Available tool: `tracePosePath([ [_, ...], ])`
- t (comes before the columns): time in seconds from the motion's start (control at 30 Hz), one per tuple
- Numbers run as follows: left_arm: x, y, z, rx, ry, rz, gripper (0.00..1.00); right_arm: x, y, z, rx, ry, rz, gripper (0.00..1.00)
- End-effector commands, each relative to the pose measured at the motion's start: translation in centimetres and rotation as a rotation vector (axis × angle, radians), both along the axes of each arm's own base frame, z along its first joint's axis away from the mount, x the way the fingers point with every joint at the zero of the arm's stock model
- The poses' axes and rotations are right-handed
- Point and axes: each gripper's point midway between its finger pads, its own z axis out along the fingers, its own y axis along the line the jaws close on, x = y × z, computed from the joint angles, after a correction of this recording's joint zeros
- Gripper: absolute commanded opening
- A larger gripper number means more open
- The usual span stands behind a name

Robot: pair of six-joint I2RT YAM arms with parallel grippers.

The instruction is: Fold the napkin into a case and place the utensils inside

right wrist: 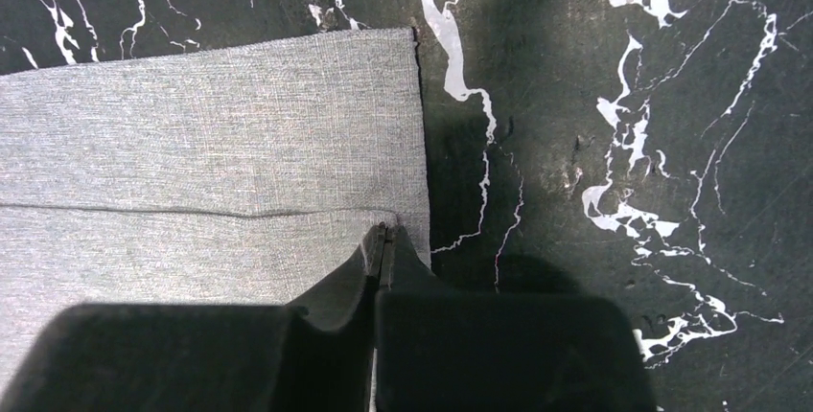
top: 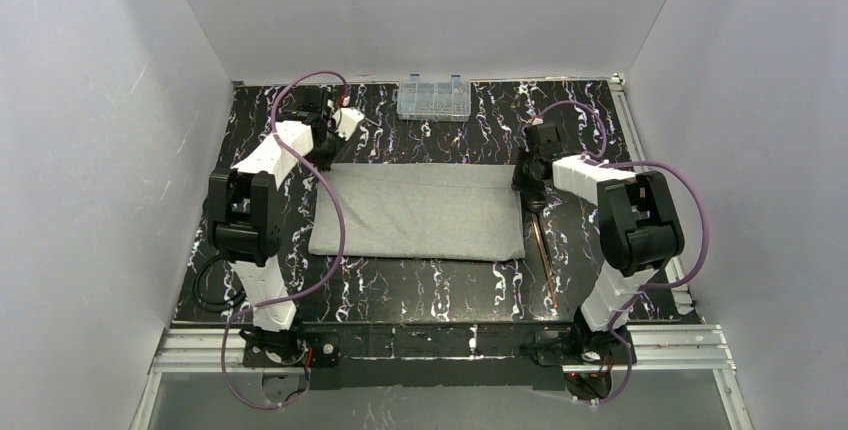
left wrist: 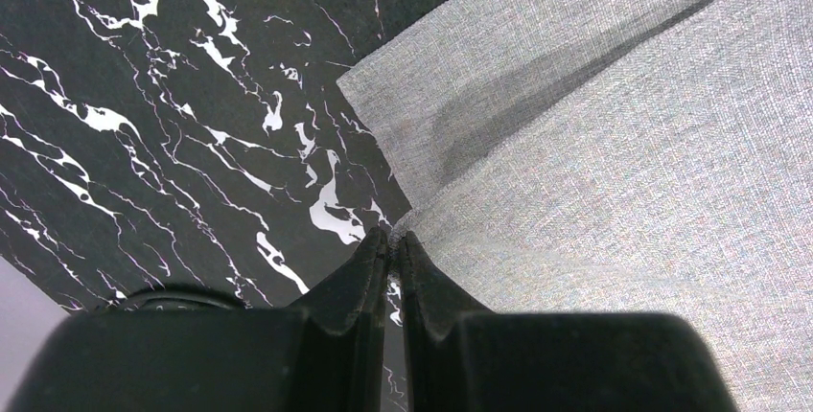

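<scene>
We see the napkin (top: 415, 212), matte light-grey woven cloth, lying as a flat, layered rectangle on the black, white-veined bench (top: 420, 290). The left claw (left wrist: 393, 240) pinches a layer at the napkin's far-left corner. The right claw (right wrist: 385, 235) is closed tight on the layer edge at its right border. Thin copper utensils (top: 541, 250) lie just right of the napkin, and a clear plastic box (top: 434, 97) sits beyond it.

Both arms stretch away from the near edge, elbows raised. The left tool (left wrist: 393, 244) is pinched closed on the napkin (left wrist: 623, 192) at its left edge, and the right tool (right wrist: 386, 238) grips its right edge the same way.
</scene>
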Motion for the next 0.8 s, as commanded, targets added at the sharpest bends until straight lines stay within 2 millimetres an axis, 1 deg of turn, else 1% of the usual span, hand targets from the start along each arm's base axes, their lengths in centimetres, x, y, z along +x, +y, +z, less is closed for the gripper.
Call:
tracePosePath([
  [0.0,-0.1,-0.3,2.0,-0.013,-0.027,-0.01,0.0,0.5,0.5,2.7,0.011,-0.063,0.02,0.01],
  [0.13,-0.1,-0.3,2.5,-0.013,-0.037,-0.007,0.0,1.4,1.4,5.7,0.054,-0.122,0.048,0.01],
  [0.27,0.3,-0.2,3.1,-0.005,-0.053,-0.004,0.0,2.0,1.6,7.6,0.078,-0.158,0.036,0.01],
  [0.47,1.3,0.1,3.6,0.016,-0.079,0.007,0.0,2.6,0.8,8.1,0.048,-0.184,-0.001,0.01],
  [0.53,1.6,0.1,3.7,0.012,-0.083,0.011,0.0,2.8,0.4,7.9,0.038,-0.176,-0.008,0.01],
  [0.6,1.6,-0.1,3.6,0.006,-0.078,0.009,0.0,2.6,0.5,7.2,0.038,-0.144,0.013,0.01],
  [0.67,1.4,0.0,3.4,0.013,-0.072,0.008,0.0,1.9,0.9,6.0,0.039,-0.082,0.045,0.18],
  [0.77,1.1,0.5,2.7,0.036,-0.059,0.009,0.0,0.8,1.1,4.2,0.052,-0.027,0.055,0.37],
])
